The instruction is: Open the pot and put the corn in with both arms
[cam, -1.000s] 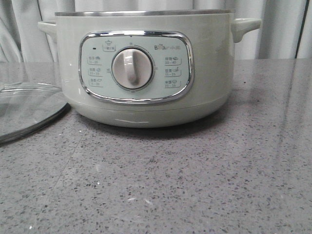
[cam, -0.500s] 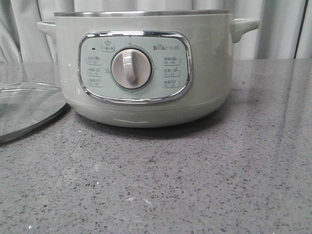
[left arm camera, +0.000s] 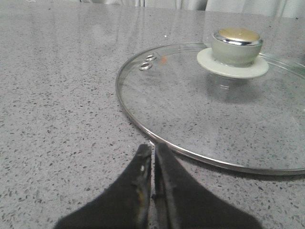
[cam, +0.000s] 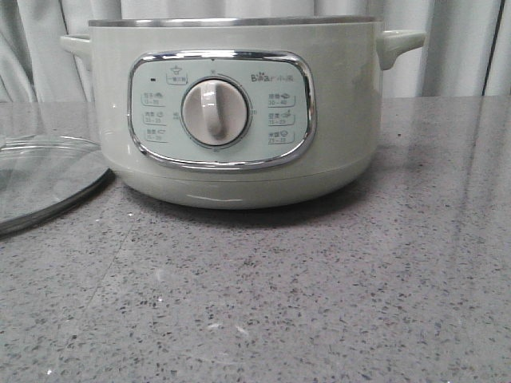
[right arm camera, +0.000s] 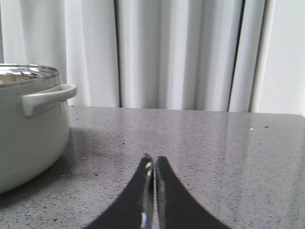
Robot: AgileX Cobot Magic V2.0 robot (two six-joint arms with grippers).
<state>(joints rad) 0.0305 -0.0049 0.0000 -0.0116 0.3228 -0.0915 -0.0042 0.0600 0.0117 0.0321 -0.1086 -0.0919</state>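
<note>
The pot [cam: 231, 112] sits open at 12 o'clock on the counter [cam: 319, 303], its lid [cam: 44, 179] lying flat at its 9 o'clock. The corn shows in no view, so it may already be inside, though that cannot be told. Both the left gripper [left arm camera: 153, 155] and right gripper [right arm camera: 153, 164] are closed on nothing; each should retreat low and clear of lid and pot handle [right arm camera: 47, 98]
</note>
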